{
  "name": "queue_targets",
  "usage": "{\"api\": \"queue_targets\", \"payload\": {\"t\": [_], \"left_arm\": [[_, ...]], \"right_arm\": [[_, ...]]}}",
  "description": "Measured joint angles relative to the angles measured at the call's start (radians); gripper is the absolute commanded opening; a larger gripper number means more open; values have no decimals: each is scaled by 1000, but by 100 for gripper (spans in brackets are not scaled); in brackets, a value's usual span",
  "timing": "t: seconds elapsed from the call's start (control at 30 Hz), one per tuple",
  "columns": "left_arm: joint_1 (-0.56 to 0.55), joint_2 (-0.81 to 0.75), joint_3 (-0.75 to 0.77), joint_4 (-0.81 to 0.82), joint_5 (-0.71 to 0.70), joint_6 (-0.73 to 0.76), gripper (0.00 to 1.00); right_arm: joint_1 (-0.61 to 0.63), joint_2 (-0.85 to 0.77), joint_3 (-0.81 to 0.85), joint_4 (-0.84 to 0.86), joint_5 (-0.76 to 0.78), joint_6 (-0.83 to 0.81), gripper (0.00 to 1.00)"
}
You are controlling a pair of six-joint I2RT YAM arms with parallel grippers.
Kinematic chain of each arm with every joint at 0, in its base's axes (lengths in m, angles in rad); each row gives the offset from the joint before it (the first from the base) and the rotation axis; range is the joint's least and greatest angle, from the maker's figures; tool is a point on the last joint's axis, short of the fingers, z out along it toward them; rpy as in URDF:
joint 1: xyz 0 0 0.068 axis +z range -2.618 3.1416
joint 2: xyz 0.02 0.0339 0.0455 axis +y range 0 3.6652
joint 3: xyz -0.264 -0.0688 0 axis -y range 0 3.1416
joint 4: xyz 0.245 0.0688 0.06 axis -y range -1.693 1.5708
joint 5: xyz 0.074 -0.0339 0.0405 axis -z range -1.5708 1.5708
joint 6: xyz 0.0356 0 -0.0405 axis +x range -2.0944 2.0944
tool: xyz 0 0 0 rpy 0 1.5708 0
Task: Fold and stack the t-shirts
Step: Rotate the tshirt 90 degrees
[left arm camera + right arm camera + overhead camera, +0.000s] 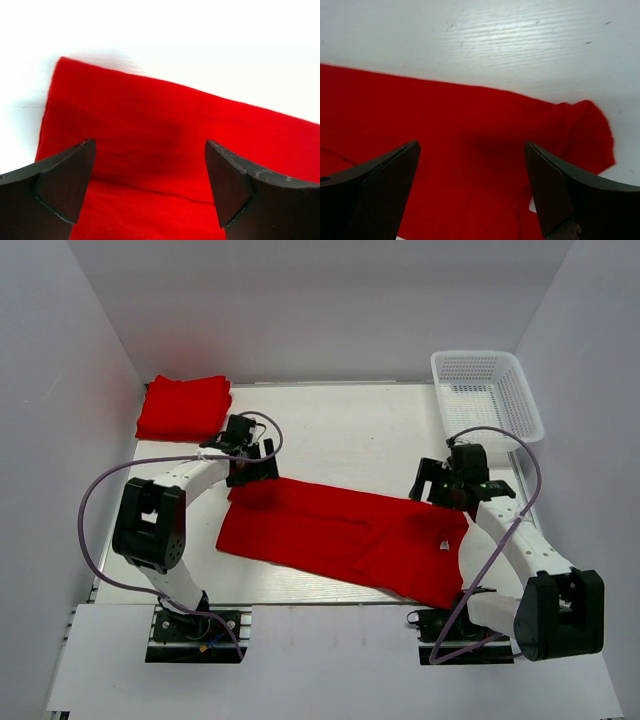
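Observation:
A red t-shirt (340, 535) lies flat across the middle of the table, folded into a long band, its white neck label (440, 545) near the right end. A second red t-shirt (183, 405) rests folded at the back left. My left gripper (250, 468) hovers open over the band's far left corner, and in the left wrist view red cloth (165, 130) fills the gap between the spread fingers (65, 180). My right gripper (445, 485) stands open over the far right corner. The cloth (470, 125) shows below my right gripper (470, 170), and nothing is gripped.
A white mesh basket (487, 390) stands at the back right corner. White walls close in the table on the left, right and back. Purple cables loop beside both arms.

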Motion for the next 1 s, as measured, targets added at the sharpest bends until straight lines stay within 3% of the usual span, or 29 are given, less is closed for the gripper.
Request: {"api": "queue_targets", "payload": {"t": [0.3,0.57,0.77,1.0], "left_arm": [[-24,75,16,39,86,26,100],[-34,64,-62,121,75,22,100],[-34,-21,-167,137,35,-28,100],[-41,-96,-225,18,24,-117,100]], "right_arm": [[68,127,-115,15,-157,15,90],[93,297,-19,45,-170,33,90],[106,550,247,56,-172,27,90],[109,939,755,66,-217,-66,90]]}}
